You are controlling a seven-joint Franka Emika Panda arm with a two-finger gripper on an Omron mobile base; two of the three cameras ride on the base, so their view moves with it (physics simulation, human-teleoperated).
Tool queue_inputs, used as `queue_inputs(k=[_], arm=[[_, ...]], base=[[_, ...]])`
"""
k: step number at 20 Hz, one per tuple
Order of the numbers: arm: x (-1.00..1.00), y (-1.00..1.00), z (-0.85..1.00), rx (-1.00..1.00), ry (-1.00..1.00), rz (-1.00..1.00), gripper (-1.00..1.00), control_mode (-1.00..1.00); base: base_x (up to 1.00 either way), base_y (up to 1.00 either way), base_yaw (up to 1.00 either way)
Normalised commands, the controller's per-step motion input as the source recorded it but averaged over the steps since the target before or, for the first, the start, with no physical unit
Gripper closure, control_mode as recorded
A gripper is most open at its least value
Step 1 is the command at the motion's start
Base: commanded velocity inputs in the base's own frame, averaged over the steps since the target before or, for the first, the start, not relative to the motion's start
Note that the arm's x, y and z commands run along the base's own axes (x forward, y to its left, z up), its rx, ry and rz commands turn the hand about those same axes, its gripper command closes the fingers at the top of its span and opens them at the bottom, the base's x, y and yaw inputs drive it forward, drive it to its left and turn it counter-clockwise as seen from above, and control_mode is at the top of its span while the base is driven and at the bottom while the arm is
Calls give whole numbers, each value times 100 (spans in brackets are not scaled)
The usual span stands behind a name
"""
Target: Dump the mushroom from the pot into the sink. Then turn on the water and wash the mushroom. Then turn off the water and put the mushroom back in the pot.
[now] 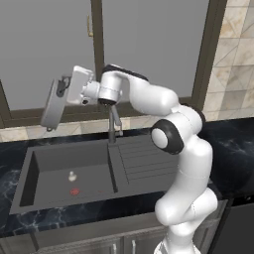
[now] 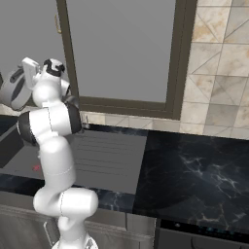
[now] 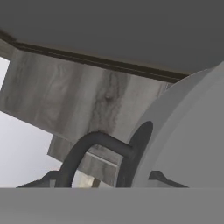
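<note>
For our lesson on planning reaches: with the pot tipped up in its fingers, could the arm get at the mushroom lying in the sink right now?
Probably not yet: the gripper is shut on the pot, held high. The mushroom lies uncovered in the sink.

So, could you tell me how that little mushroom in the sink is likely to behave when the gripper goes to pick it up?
The mushroom looks tiny beside the sink, so probably very light. Its rounded cap suggests it may roll or skid across the flat basin floor if nudged. It likely needs a gentle, well-centred pinch.
</note>
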Motion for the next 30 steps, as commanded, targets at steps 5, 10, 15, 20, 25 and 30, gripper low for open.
queue_inputs(k=[5,10,15,20,25,30], arm=[[-21,23,23,-25,-10,-5,100,-100],[-38,32,11,-32,-8,-4,100,-100],[-64,41,3,-31,-1,-1,100,-100],[-77,44,0,-31,0,0,100,-100],[-72,36,0,-32,2,0,100,-100],[-65,20,-1,-33,6,0,100,-100]], base=[[0,0,0],[0,0,0],[0,0,0],[0,0,0],[0,0,0],[0,0,0]])
